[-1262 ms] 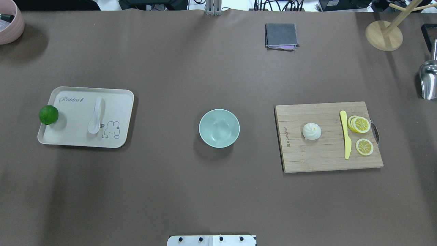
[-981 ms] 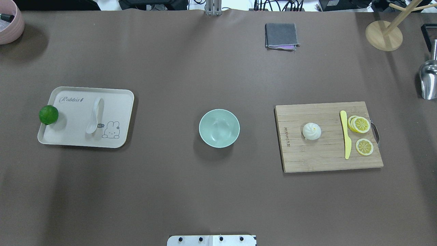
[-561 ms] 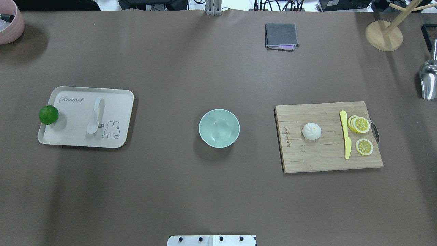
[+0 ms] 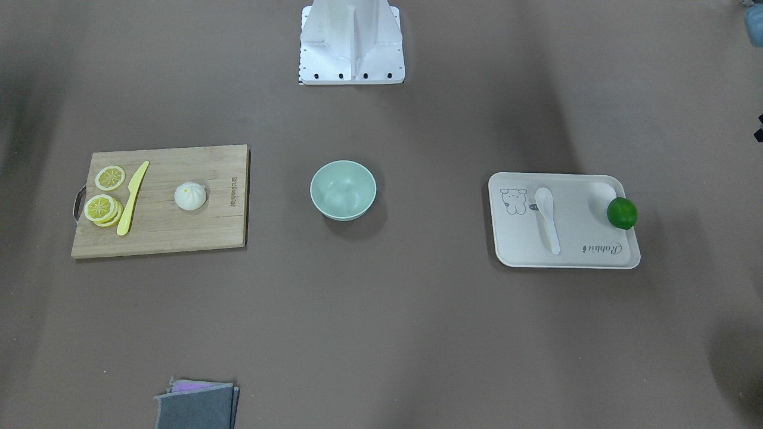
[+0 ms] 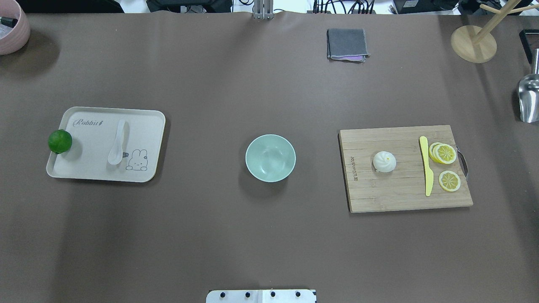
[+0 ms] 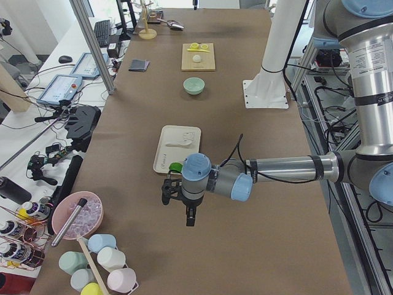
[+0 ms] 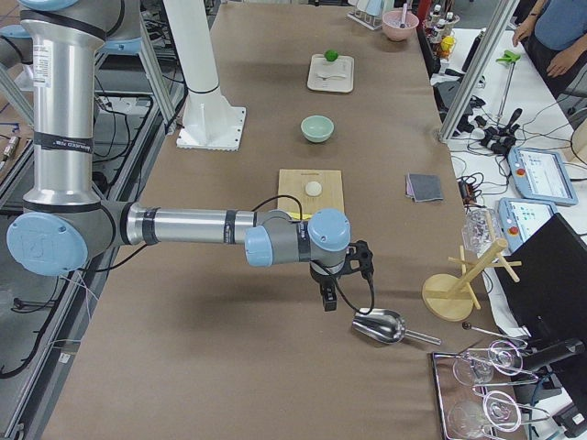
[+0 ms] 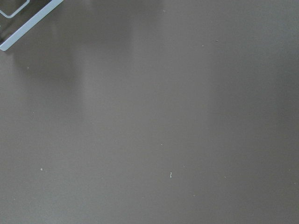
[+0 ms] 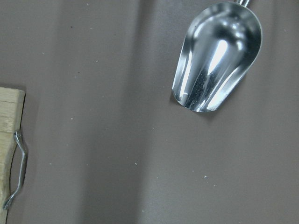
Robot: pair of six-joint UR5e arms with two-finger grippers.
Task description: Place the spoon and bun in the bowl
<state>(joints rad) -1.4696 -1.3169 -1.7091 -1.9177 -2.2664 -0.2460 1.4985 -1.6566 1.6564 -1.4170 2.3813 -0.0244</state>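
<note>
The white spoon [image 5: 117, 143] lies on the cream tray [image 5: 143, 122] at the left, but at the right in the front view [image 4: 547, 218]. The white bun [image 5: 384, 161] sits on the wooden cutting board [image 5: 379, 193] at the right, but at the left in the front view [image 4: 190, 196]. The empty mint-green bowl [image 5: 270, 158] stands between them, also in the front view [image 4: 343, 189]. My left gripper [image 6: 190, 219] hangs over bare table, nearer than the tray in the left view. My right gripper [image 7: 329, 301] hangs beyond the board, near a metal scoop [image 7: 378, 325]. I cannot tell whether either is open or shut.
A green lime [image 5: 60, 141] rests on the tray's left edge. A yellow knife [image 5: 427, 170] and lemon slices [image 5: 444, 153] lie on the board. A grey cloth [image 5: 346, 44], a wooden stand [image 5: 473, 43] and a pink bowl [image 5: 12, 29] sit at the far edge.
</note>
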